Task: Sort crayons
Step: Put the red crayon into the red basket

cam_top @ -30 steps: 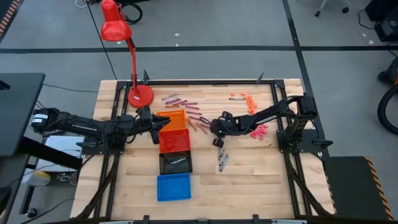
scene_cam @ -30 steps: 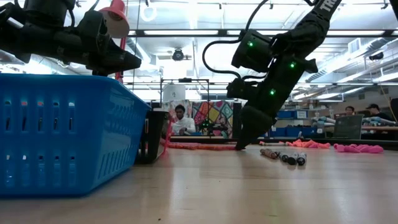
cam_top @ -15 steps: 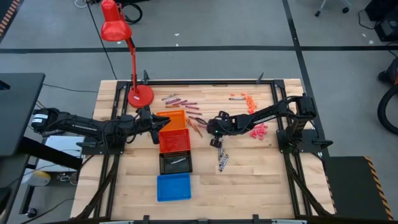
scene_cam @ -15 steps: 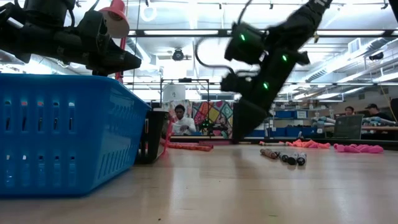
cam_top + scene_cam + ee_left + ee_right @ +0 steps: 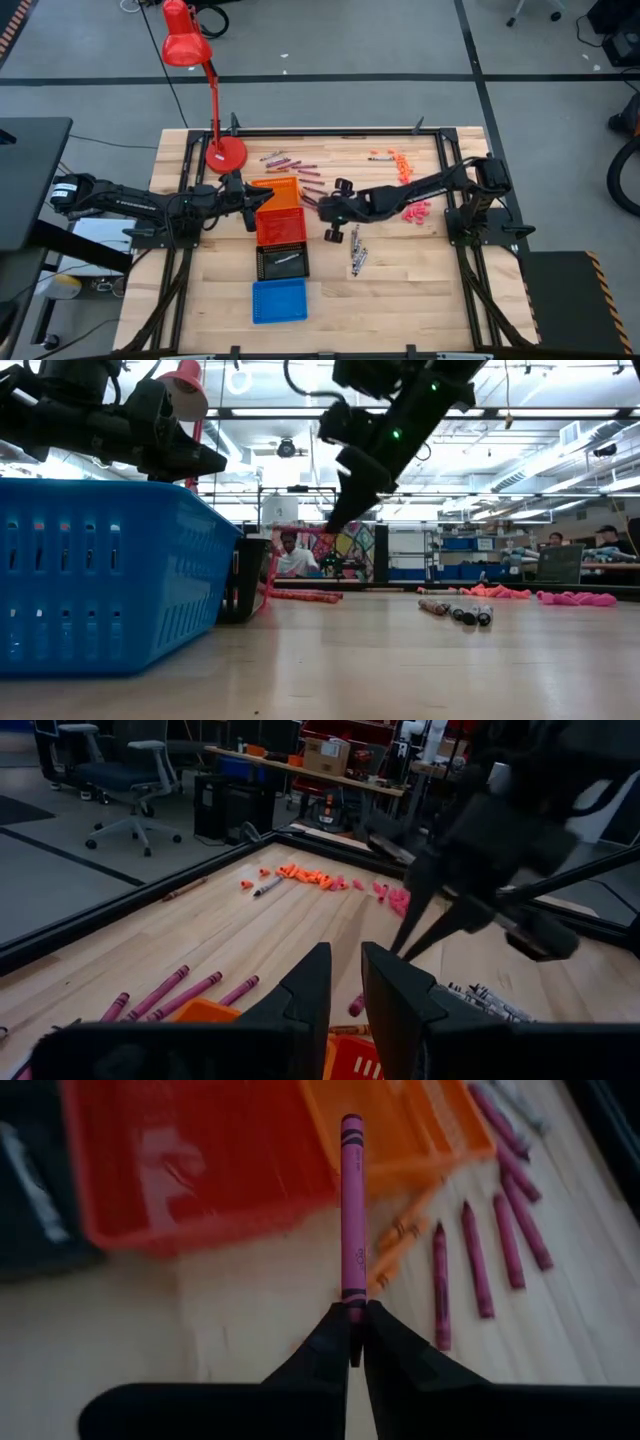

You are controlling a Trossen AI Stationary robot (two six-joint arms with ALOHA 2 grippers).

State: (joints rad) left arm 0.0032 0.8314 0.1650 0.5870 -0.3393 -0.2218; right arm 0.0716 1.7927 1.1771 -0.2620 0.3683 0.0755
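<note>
Two arms in the high view: right claw [image 5: 312, 205] beside the red tray [image 5: 281, 225], left claw [image 5: 262, 198] at the orange tray [image 5: 280, 191]. Low view: right claw lifted above the desk [image 5: 400, 660]. Right wrist view: right claw pinching a maroon crayon [image 5: 352, 1210] over loose crayons [image 5: 470, 1260]. Left wrist view: left claw slightly spread, nothing between.

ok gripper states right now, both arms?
Left gripper: holding nothing, fingers slightly apart, above the orange tray.
Right gripper: shut on a maroon crayon.

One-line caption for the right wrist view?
Right gripper pinches a maroon crayon by its end beside the red tray.
</note>
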